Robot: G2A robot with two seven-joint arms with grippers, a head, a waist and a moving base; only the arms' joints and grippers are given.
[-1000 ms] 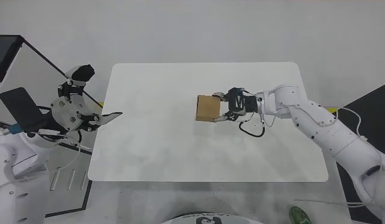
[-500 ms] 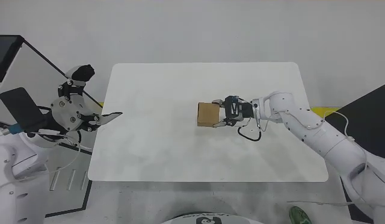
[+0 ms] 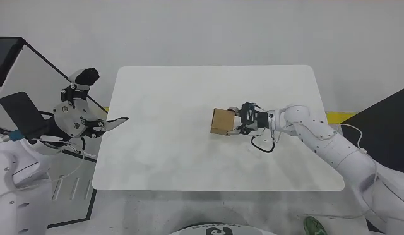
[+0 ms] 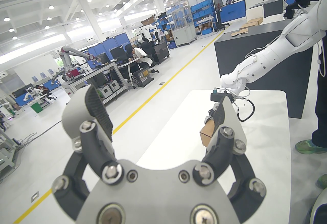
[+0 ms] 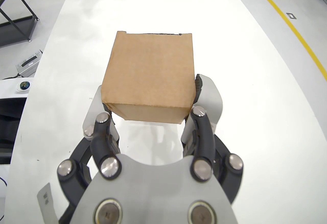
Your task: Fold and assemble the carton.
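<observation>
Gripping the carton (image 3: 221, 120) from its right-hand end, the right end effector (image 3: 235, 121) sits low over the bench (image 3: 164, 159), a little right of the middle. From that arm's own camera the carton (image 5: 149, 74) looks like a plain brown cardboard box, folded up into a closed block, with the right end effector (image 5: 150, 92) clamped on it: one jaw lies against each of two opposite sides, right at the near corners. A thin dark line runs along the far top edge of the box. Whether the box rests flat on the white bench (image 5: 242, 56) or is tipped up slightly at the near end, I cannot tell. Well apart from all this, the left end effector (image 3: 117, 121) hangs just off the left edge of the bench, pointing in towards it. Its own camera shows the left end effector (image 4: 155, 99) spread wide open with nothing between the jaws, the carton (image 4: 207, 133) far off across the bench (image 4: 268, 133).
</observation>
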